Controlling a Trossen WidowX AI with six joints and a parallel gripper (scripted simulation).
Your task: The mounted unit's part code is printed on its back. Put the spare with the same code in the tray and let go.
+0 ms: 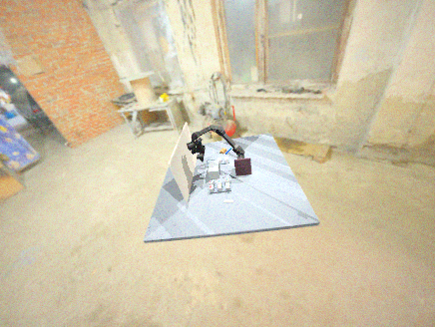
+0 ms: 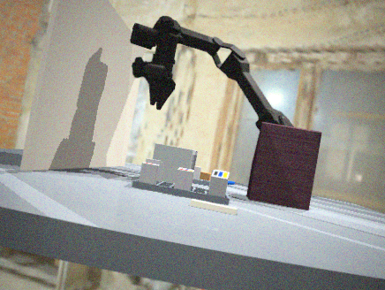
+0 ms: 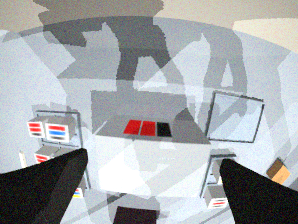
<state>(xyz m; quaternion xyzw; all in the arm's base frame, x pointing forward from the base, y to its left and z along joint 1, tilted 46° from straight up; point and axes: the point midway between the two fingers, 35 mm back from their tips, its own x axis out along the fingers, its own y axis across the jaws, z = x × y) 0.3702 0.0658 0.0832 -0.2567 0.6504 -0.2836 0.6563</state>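
- Gripper (image 2: 158, 101) hangs released, fingers spread wide with nothing between them, high above the mounted unit (image 2: 175, 162).
- From the wrist view, the unit's back face shows a code (image 3: 147, 128) reading red, red, black, just below centre.
- The tray (image 3: 234, 117), an outlined square, lies at about 2 o'clock from the code.
- Spares: the exterior view shows three small grey blocks, one (image 2: 150, 171) with a reddish label, one (image 2: 184, 178) with a red-and-blue label, one (image 2: 219, 181) with a blue-and-yellow label; the wrist view hints at more, too blurred to count.
- One maroon block (image 2: 284, 164) carries the arm's base; one tall board (image 2: 75, 84) stands at 9 o'clock of the unit.
- Risk: the labels are small and blurred, so a spare with a near-matching code could be picked by mistake.
- Risk: spares sit close beside the unit, so wide fingers coming down could knock a neighbour over.
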